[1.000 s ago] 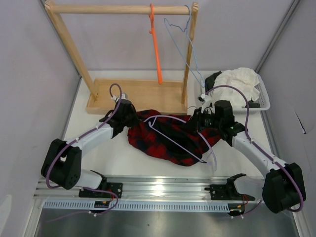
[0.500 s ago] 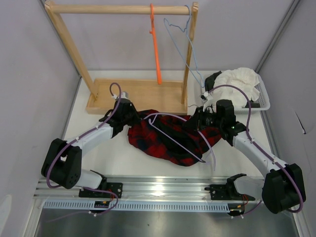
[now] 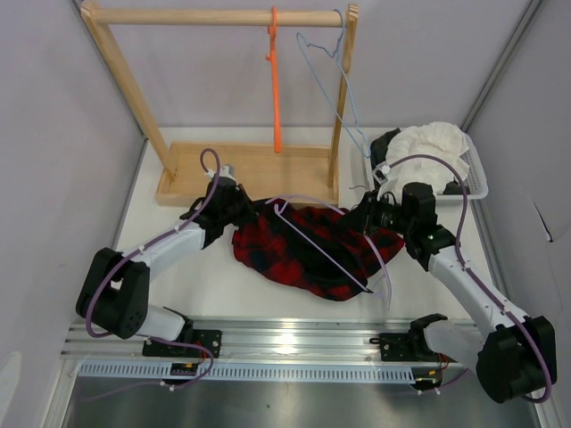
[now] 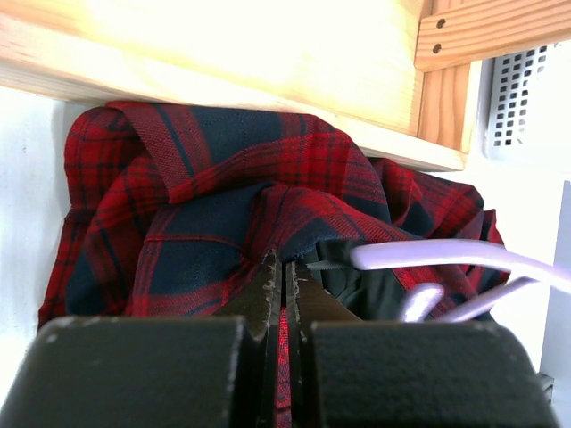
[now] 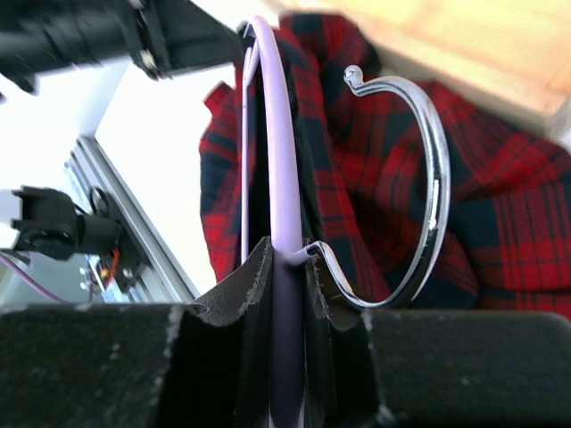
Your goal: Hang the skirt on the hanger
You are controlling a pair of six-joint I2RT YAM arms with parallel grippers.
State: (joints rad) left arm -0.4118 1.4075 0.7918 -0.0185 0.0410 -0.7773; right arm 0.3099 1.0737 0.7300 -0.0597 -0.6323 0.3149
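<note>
The red and black plaid skirt [image 3: 299, 254] lies crumpled on the white table, in front of the wooden rack's base. The lavender hanger [image 3: 326, 254] lies slanted across it. My left gripper [image 3: 243, 212] is at the skirt's left edge, shut on a fold of the skirt [image 4: 178, 205], and red cloth shows between its fingertips [image 4: 284, 264]. My right gripper [image 3: 370, 217] is at the skirt's right end, shut on the hanger's lavender bar [image 5: 281, 134] right beside its metal hook [image 5: 433, 178]. The skirt [image 5: 357, 152] lies behind the bar. Part of the hanger [image 4: 446, 254] shows over dark lining.
A wooden rack [image 3: 223, 18] stands at the back on a flat base [image 3: 259, 169], with an orange hanger [image 3: 275, 80] and a pale blue hanger [image 3: 335, 80] on its rail. A white basket [image 3: 477, 178] holding white cloth [image 3: 433, 147] sits at the back right. A metal rail [image 3: 294, 343] runs along the near edge.
My right arm has shifted a little to the right, drawing the hanger with it. The orange hanger on the rail has swung slightly left. My left gripper stays clamped on the skirt.
</note>
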